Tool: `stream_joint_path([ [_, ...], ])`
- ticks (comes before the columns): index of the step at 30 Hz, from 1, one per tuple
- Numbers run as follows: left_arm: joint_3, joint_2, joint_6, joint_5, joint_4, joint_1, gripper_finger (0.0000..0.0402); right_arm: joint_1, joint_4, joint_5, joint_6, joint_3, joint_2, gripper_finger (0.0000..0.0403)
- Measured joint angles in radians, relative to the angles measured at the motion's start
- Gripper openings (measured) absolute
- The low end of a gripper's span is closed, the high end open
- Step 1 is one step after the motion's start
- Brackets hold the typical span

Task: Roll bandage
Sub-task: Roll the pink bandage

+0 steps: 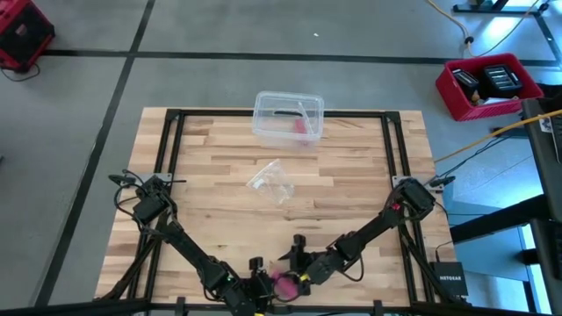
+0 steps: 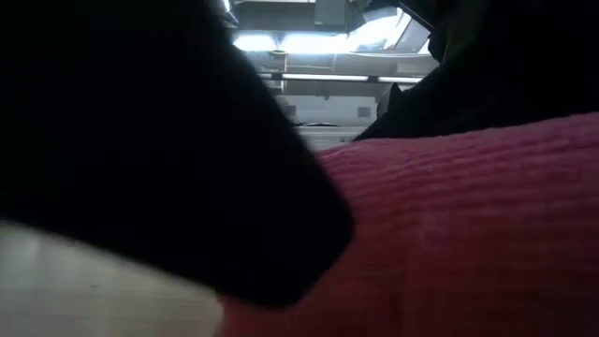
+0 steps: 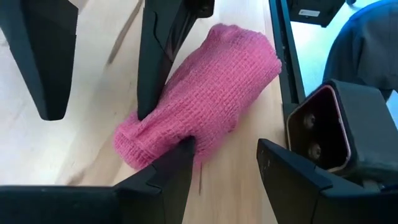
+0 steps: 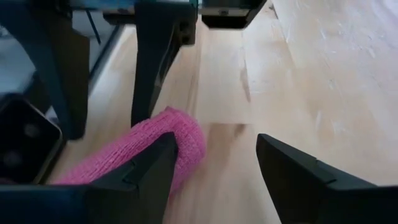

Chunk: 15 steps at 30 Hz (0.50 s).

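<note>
The bandage (image 1: 286,283) is a pink knitted roll lying on its side on the wooden table (image 1: 219,167), close to the near edge. It fills the lower right of the low view (image 2: 468,234), behind a dark finger (image 2: 187,140). My left gripper (image 3: 224,146) stands open at the roll from the near left (image 1: 261,279). My right gripper (image 4: 217,140) stands open at it from the right (image 1: 297,263). The roll lies between one finger of each gripper, not between the two fingers of either. My left gripper lays the tip of one finger (image 3: 183,149) against the roll's long side near one end (image 3: 155,146), coming in slanting downward. Its other finger stands clear over bare wood. The roll rests on the table. My right gripper lays the tip of one finger (image 4: 163,149) against the roll near its end (image 4: 186,140), slanting down from the opposite side. The left wrist view shows that finger (image 3: 152,93) on the roll's other long side. Its second finger touches nothing.
A clear plastic box (image 1: 288,117) stands at the far edge, and a crumpled clear wrapper (image 1: 274,182) lies mid-table. A black frame rail (image 3: 283,50) and a small camera housing (image 3: 323,130) sit right beside the roll at the near edge.
</note>
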Motion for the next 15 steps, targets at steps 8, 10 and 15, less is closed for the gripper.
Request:
stream_joint_path([
  [8, 0.000, -0.017, 0.023, -0.015, -0.004, 0.005, 0.0175, 0.030, -0.281, -0.002, -0.060, 0.000, -0.212, 0.0232],
  [10, 0.000, -0.017, 0.023, -0.014, -0.008, 0.005, 0.0175, 0.052, -0.359, 0.006, -0.038, -0.001, -0.231, 0.0232],
  [15, 0.000, -0.017, 0.023, -0.013, -0.009, 0.006, 0.0175, 0.120, -0.391, 0.019, 0.035, -0.009, -0.214, 0.0232],
])
